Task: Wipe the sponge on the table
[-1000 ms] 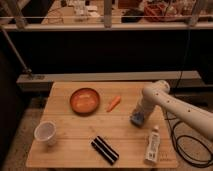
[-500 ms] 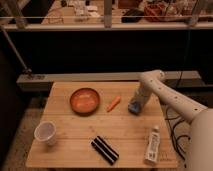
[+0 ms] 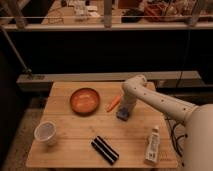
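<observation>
Across the light-wood surface (image 3: 70, 157), things sit spread out. An orange bowl (image 3: 84, 100) is left of centre toward the far edge, with a carrot (image 3: 113, 103) just to its right. A clear cup (image 3: 46, 132) stands close to the left edge, a black ribbed block (image 3: 105, 150) lies near the front edge at centre, and a white bottle (image 3: 152, 145) lies near the front right corner. Bare planks run in a wide band through the middle, between bowl and block, and again on the right side between sponge and bottle; the far left corner is bare too. The sponge (image 3: 122, 116), blue-grey, lies flat on the planks right of centre, just beside the carrot's lower end; the two do not touch. It is well in from every edge. The gripper (image 3: 123, 108) is directly over the sponge, pointing down and meeting its top. Whether it is clamped on the pad or only pressing on it cannot be told, as the wrist covers the contact. The white arm (image 3: 160, 100) comes in from the front right, rises over the right edge of the surface to a bent elbow near the far edge, then drops steeply to the gripper.
</observation>
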Robot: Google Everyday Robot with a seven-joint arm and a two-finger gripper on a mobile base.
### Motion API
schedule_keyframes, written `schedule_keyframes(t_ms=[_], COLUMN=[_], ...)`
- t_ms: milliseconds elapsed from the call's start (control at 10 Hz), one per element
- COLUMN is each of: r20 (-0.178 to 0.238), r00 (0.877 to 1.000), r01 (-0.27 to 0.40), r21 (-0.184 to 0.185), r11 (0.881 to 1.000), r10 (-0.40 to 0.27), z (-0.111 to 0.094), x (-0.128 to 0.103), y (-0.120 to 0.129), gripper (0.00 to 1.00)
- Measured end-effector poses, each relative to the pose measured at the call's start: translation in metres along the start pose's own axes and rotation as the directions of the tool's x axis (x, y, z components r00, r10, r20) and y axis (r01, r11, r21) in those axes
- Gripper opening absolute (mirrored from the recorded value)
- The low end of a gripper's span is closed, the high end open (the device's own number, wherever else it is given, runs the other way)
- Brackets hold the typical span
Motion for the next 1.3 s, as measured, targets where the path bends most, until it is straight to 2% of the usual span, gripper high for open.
schedule_keyframes(t_ms=[300,400,700,1000,1300], r20=[-0.001,-0.002,0.007,0.006,-0.025], r00=[0.998,0.997,0.998,1.000,0.993], r01=[0.069,0.074,0.062,-0.012,-0.117], r21=[0.008,0.015,0.015,0.006,0.013], r11=[0.998,0.997,0.998,1.000,0.993], r10=[-0.069,-0.074,-0.062,0.012,0.117], z=[-0.006,-0.011,-0.013,-0.017,-0.032], x=[-0.049,-0.066,-0.093,-0.094,-0.073], y=[0.001,0.012,0.047,0.089,0.129], gripper=[0.56,0.56,0.56,0.56,0.56])
